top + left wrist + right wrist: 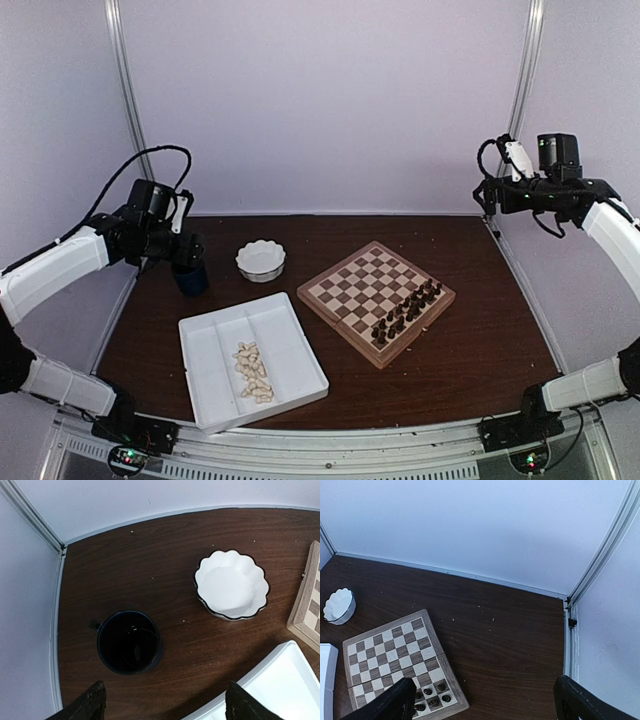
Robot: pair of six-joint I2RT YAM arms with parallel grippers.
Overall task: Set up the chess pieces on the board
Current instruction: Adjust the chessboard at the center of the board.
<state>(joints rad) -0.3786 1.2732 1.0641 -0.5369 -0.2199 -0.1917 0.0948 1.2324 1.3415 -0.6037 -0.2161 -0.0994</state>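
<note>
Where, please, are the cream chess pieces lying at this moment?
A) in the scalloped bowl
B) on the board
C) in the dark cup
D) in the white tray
D: the cream pieces lie heaped in the tray, and only dark pieces stand on the board.

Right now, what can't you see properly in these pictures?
- Dark mug, left wrist view: the inside is too dark to tell what it holds.
- Cream pieces in the white tray, top view: heaped, too small to count.
- Board, right wrist view: cut off by the bottom edge.
</note>
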